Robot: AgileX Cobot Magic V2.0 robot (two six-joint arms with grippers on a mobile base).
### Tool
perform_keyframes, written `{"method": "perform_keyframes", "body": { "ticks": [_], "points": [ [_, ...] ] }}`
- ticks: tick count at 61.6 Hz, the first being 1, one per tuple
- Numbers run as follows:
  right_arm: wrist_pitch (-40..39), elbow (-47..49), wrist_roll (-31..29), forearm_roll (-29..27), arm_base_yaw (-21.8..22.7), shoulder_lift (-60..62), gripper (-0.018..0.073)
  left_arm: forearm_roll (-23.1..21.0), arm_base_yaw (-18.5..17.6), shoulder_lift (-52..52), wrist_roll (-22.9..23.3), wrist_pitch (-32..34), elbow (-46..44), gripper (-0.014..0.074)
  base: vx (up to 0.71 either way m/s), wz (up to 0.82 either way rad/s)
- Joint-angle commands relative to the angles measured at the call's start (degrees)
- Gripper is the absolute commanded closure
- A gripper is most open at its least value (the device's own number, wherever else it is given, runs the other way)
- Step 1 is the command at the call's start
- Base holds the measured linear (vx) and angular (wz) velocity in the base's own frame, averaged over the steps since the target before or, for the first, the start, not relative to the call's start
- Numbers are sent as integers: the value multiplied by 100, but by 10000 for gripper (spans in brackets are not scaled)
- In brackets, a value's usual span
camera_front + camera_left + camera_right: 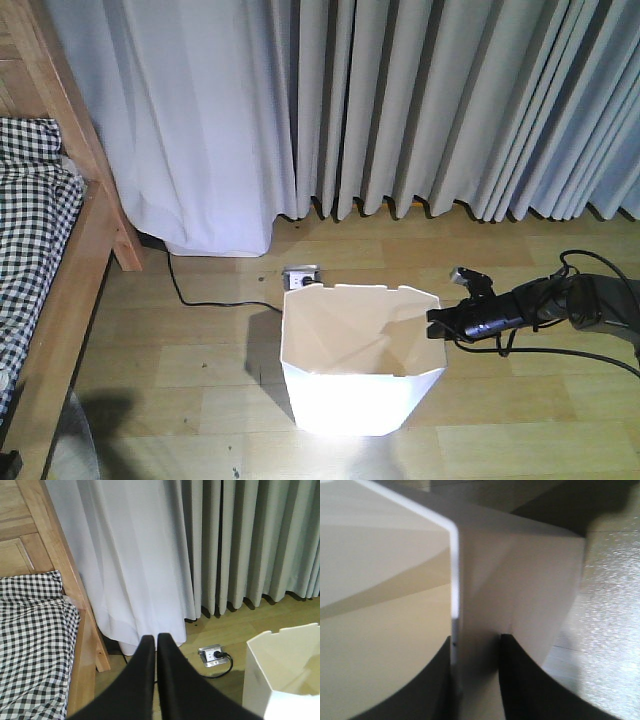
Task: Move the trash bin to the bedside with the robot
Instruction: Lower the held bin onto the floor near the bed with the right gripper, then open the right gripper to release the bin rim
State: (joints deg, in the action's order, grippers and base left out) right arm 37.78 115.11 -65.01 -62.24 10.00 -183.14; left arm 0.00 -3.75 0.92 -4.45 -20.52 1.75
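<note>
The white trash bin (350,390) stands upright on the wooden floor, its cream inside showing; its corner also shows in the left wrist view (285,670). The bed with checkered bedding (40,230) and light wooden frame is at the far left, well apart from the bin. My right gripper (432,322) reaches the bin's right rim. In the right wrist view the bin's thin wall (520,580) runs between the gripper's (476,640) spread jaws, one finger inside, the other outside with a gap. My left gripper (156,637) is shut and empty, hanging between the bed (35,630) and the bin.
Grey curtains (420,100) hang along the back wall down to the floor. A floor socket (302,274) with a black cable (200,298) sits just behind the bin. Open wooden floor (190,370) lies between bin and bed frame.
</note>
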Motion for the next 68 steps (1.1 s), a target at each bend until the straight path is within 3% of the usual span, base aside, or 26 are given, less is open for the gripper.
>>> {"method": "perform_keyframes", "body": {
  "ticks": [1,11,20,28,38,46,53,68],
  "points": [
    [345,106,-13,-77,26,363,253,0,-2,117,27,396,101,603,0,0],
    [346,106,-13,172,26,363,68,0,-2,117,27,396,101,603,0,0],
    [284,106,-13,275,26,363,-9,0,-2,117,27,396,101,603,0,0],
    [312,106,29,263,26,363,-10,0,-2,117,27,396,101,603,0,0],
    [1060,106,158,429,81,363,-8,0,-2,117,27,396,101,603,0,0],
    [937,106,190,114,148,380,-8,0,-2,117,27,396,101,603,0,0],
    [872,99,264,526,141,490,-8,0,-2,117,27,396,101,603,0,0],
    [324,-351,988,1330,109,1091,-8,0,-2,117,27,396,101,603,0,0]
  ]
}}
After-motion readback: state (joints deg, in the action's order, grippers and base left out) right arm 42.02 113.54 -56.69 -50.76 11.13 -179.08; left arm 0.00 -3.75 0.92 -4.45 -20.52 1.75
